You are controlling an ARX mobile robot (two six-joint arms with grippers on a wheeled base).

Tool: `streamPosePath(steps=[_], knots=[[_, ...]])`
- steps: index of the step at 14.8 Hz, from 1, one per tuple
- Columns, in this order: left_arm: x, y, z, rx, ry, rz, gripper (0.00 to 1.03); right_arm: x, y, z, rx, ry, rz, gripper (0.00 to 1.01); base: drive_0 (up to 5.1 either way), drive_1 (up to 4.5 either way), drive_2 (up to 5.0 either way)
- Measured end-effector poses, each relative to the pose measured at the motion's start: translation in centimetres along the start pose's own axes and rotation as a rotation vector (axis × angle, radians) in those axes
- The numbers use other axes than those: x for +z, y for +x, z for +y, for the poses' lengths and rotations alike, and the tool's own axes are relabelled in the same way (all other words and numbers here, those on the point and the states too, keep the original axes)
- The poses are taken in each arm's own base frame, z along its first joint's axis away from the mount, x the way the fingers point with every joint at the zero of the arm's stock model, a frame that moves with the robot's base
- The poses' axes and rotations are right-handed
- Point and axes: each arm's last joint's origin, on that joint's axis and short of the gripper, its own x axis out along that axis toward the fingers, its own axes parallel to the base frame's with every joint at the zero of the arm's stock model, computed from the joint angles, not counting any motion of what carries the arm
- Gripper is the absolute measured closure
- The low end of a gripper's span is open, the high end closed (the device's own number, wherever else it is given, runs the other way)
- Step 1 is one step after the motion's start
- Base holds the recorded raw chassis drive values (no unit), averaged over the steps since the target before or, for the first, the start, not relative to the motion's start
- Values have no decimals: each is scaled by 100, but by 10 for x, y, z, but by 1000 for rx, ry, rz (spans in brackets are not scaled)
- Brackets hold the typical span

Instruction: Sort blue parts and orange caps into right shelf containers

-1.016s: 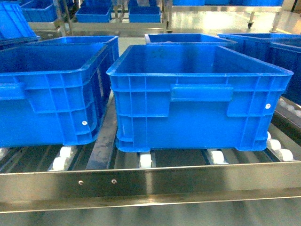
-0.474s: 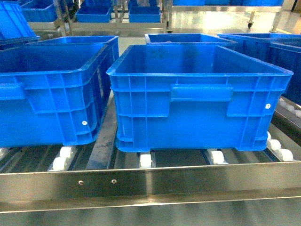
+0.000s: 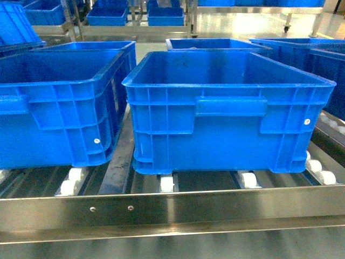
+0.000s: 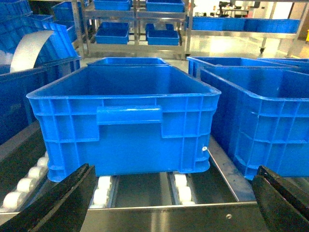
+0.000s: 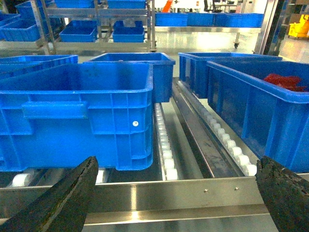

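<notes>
Glossy moulded blue plastic on the ribbed containers (image 3: 232,113). Brushed, shiny stainless steel along the right shelf front rail (image 3: 172,208). Smooth white plastic rollers (image 5: 166,154). Matt, rough black rubbery facing on the wide-set jaws. Polished, reflective floor (image 5: 203,41) behind.

Head view count: 2 large bright-blue ribbed plastic bins at front, left (image 3: 59,108) and centre (image 3: 229,113); 2 more partly seen at right edge (image 3: 323,70); 1 behind centre (image 3: 215,44). White rollers (image 3: 167,184) visible: 10 approx. Blue parts, orange caps: 0 seen.
</notes>
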Motion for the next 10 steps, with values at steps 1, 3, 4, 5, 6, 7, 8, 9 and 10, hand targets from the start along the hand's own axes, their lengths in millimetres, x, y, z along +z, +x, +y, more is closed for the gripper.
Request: streamPosePath(steps=[1,3,4,5,6,7,8,9,10], knots=[[0,0,0,0,0,0,5,0,0,0,0,0,0,3,0,0,0],[0,0,0,0,0,0,5,0,0,0,0,0,0,3,0,0,0],[0,0,0,0,0,0,5,0,0,0,0,0,0,3,0,0,0],[0,0,0,0,0,0,5,0,0,0,0,0,0,3,0,0,0],[0,0,0,0,0,0,5,0,0,0,0,0,0,3,0,0,0],[0,0,0,0,0,0,5,0,0,0,0,0,0,3,0,0,0],[0,0,0,0,0,0,5,0,0,0,0,0,0,3,0,0,0],[0,0,0,0,0,0,5,0,0,0,0,0,0,3,0,0,0],[0,0,0,0,0,0,5,0,0,0,0,0,0,3,0,0,0]])
